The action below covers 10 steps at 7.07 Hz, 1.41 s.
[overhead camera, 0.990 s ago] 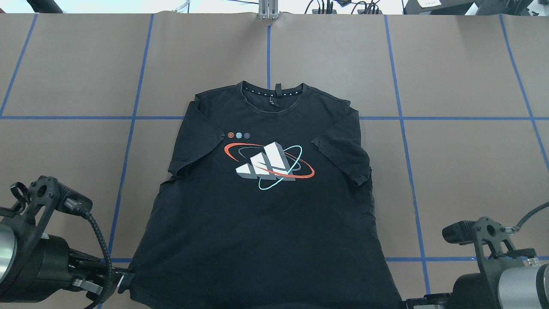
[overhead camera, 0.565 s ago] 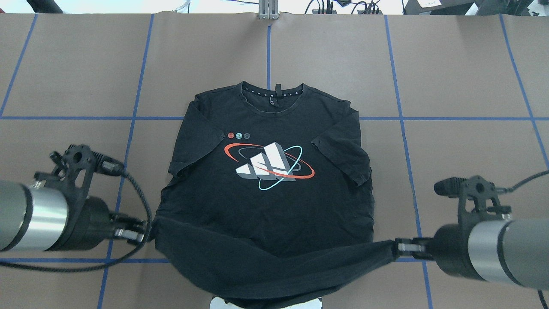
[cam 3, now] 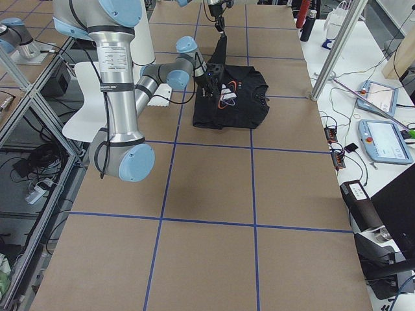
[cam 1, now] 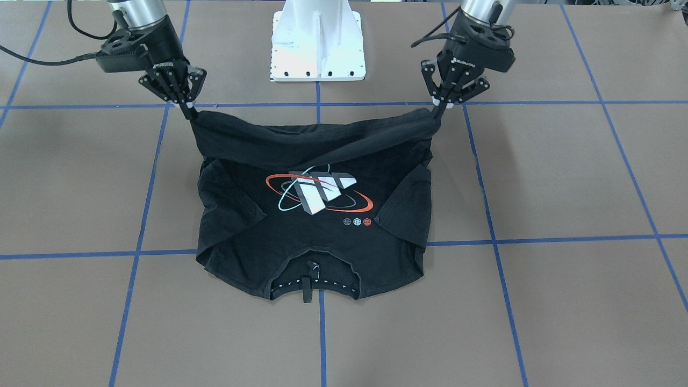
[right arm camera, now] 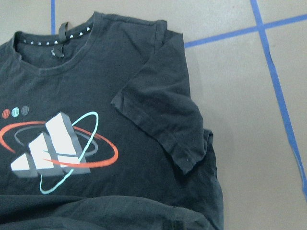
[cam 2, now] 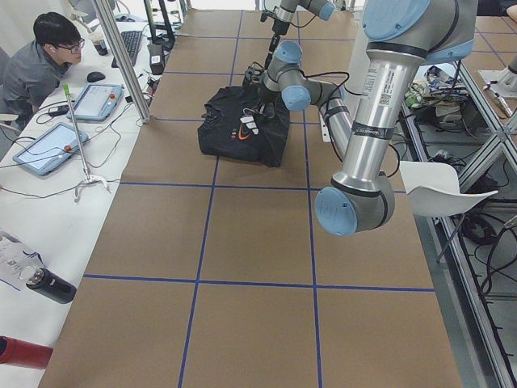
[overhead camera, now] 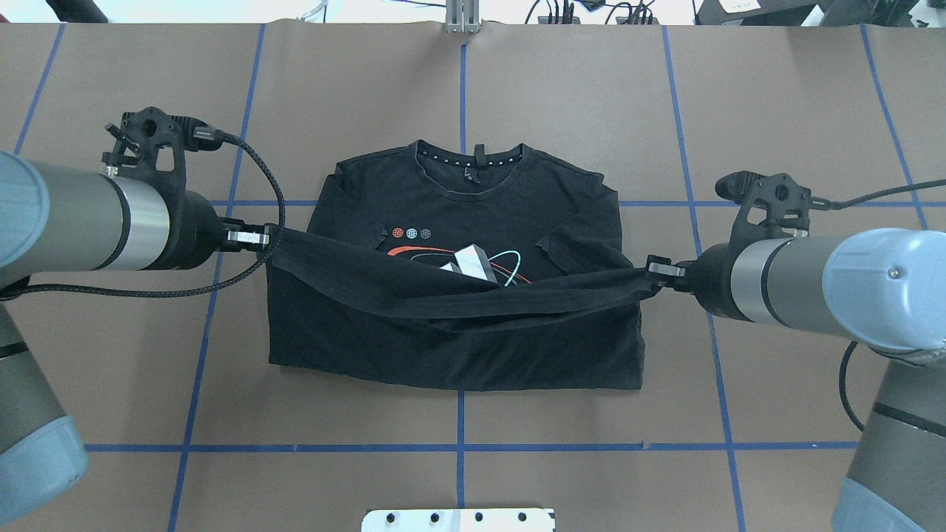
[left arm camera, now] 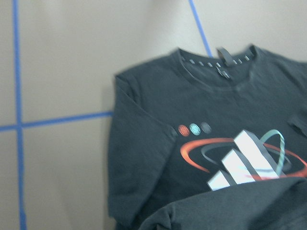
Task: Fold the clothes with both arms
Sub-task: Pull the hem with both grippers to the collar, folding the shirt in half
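Observation:
The black T-shirt (overhead camera: pixel 473 355) lies chest-up on the brown table, collar (overhead camera: pixel 473 159) at the far side. Its bottom hem (overhead camera: pixel 458 295) is lifted and stretched between the two arms, hanging over the lower half of the chest print (overhead camera: pixel 473 260). My left gripper (overhead camera: pixel 270 238) is shut on the hem's left corner, and my right gripper (overhead camera: pixel 652 270) is shut on the right corner. In the front-facing view the left gripper (cam 1: pixel 436 115) and right gripper (cam 1: pixel 189 114) hold the hem above the print (cam 1: pixel 317 193). Both wrist views show the collar, a sleeve and the print of the T-shirt (left arm camera: pixel 158 143) (right arm camera: pixel 144 96).
The white base pedestal (cam 1: pixel 317 43) stands at the robot's side of the table. Blue tape lines (overhead camera: pixel 458 447) grid the brown surface. A person (cam 2: pixel 48 56) sits at a side desk with tablets (cam 2: pixel 48 145); a white chair (cam 2: pixel 444 186) stands beside the robot.
Both grippers have raised the hem from the table's near edge and carried it forward over the shirt toward the collar; the lower body now hangs from the raised hem and the print is half covered.

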### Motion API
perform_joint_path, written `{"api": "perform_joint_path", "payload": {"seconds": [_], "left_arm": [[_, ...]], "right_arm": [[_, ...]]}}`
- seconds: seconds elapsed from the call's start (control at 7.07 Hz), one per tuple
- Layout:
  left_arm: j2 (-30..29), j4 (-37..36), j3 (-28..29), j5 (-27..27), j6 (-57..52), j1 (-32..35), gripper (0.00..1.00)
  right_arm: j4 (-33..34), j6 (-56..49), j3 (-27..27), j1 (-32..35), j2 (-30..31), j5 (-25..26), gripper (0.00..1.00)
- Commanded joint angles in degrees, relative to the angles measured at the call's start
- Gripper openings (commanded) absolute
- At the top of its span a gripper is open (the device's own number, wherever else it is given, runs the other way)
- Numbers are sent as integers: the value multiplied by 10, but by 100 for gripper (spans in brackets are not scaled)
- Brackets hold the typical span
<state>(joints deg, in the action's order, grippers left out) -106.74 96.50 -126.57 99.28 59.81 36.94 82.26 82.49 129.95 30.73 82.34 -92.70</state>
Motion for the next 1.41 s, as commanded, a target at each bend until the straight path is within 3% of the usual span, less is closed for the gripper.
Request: {"api": "perform_joint_path", "payload": {"seconds": [0.0,0.28,0.57,0.71,0.99,1.27], "left_arm": [[-34,1,49,-32,7,11,0],[-70,24,118,-33,7,31,0],[-115,115,250,-49,5,39,0],[-125,141,289,-50,4,44,0],[-164,146,366,-74,3,45,0],[-175,161,395,-89,0,50,0]], "right_arm": [[-4,-8,-22,34,-24,18,0],[-3,-13,-91,66,-93,17,0],[-4,-14,-149,93,-127,16,0],[-4,-13,-174,100,-141,16,0],[-8,-14,-237,105,-152,18,0],[-27,-17,-266,121,-151,17,0]]}}
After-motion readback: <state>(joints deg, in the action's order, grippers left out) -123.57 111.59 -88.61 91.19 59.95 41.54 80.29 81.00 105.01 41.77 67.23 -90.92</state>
